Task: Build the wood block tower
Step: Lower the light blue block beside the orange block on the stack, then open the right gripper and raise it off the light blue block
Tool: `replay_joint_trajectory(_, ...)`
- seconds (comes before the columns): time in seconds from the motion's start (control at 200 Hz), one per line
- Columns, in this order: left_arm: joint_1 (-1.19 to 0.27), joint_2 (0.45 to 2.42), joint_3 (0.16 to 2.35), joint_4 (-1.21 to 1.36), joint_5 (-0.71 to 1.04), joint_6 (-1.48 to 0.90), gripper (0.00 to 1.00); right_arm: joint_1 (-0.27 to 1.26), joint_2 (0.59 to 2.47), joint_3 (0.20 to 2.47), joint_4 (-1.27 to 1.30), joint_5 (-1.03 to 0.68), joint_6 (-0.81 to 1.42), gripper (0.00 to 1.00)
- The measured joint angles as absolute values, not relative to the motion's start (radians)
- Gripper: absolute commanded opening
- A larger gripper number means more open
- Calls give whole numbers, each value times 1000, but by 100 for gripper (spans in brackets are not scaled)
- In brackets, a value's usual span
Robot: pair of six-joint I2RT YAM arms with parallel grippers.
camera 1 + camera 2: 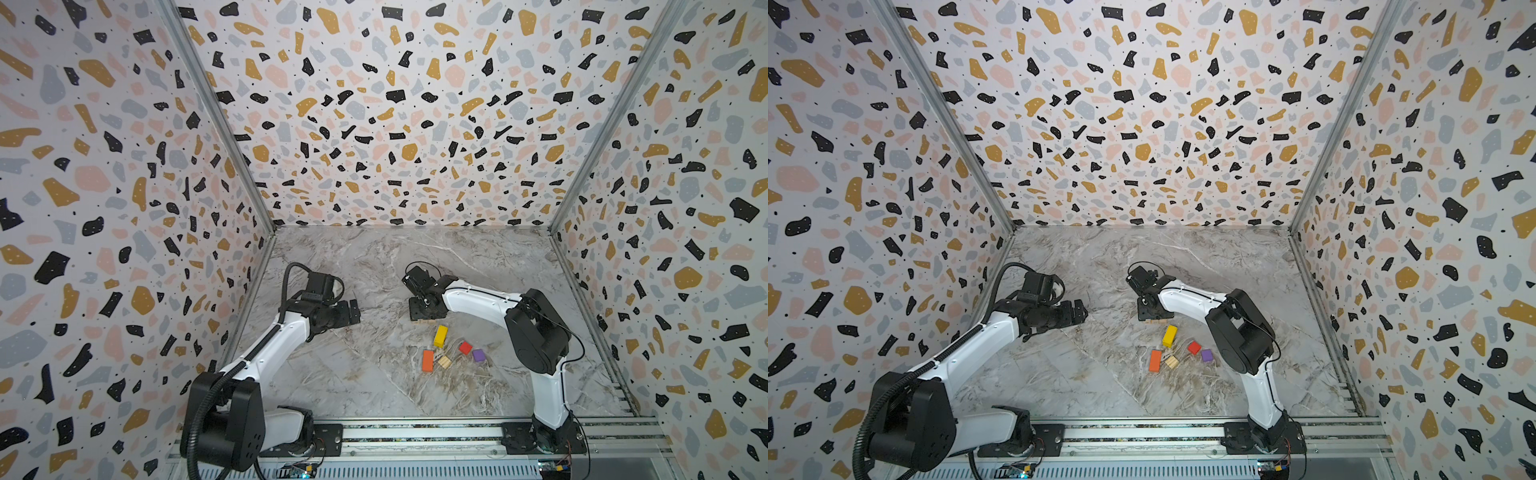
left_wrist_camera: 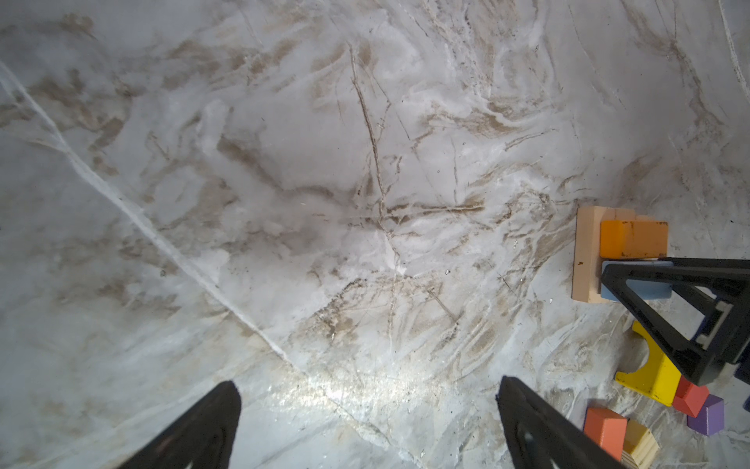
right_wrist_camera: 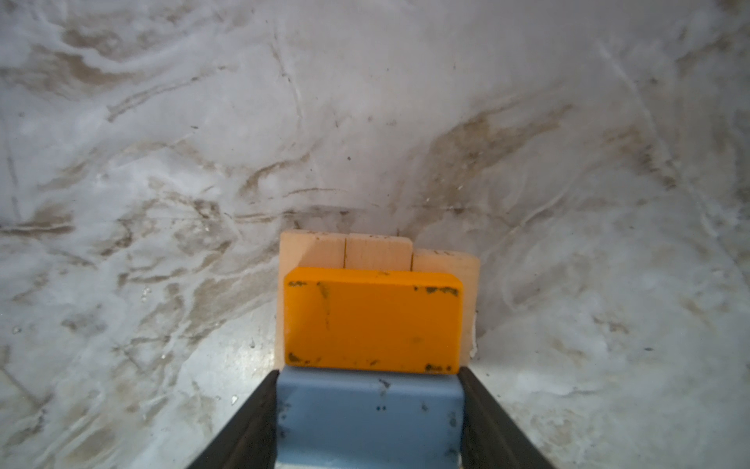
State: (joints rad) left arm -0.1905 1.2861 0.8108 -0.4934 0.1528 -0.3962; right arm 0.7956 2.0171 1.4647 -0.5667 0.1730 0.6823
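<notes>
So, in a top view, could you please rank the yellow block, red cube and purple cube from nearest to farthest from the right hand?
1. yellow block, just toward the bases from the right hand.
2. red cube, farther right.
3. purple cube, rightmost.

On the table (image 1: 353, 374), the tower (image 2: 586, 260) stands just behind the loose blocks (image 1: 440, 336). The right gripper (image 3: 369, 375) seemingly clasps its nearer upper block (image 3: 369, 414).

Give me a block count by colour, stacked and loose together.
tan blocks: 4
orange blocks: 2
blue block: 1
yellow block: 1
red cube: 1
purple cube: 1
Total: 10
</notes>
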Motion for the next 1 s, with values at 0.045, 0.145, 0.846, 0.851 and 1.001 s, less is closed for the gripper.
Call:
replay_joint_trajectory(0.045,-191,1286,811,-493,153,-396,100,796,2017,1465,-567,173,682,70)
replay_joint_trajectory(0.145,-191,1286,811,-493,153,-396,100,796,2017,1465,-566,173,682,70)
replay_joint_trajectory(0.846,-191,1301,807,-481,186,-404,100,796,1954,1462,-595,219,629,87)
replay_joint_trajectory(0.851,-191,1301,807,-481,187,-404,100,796,1953,1462,-595,219,628,88)
replay_joint_trajectory(1.001,-191,1316,807,-454,228,-403,100,796,1900,1462,-625,243,577,92)
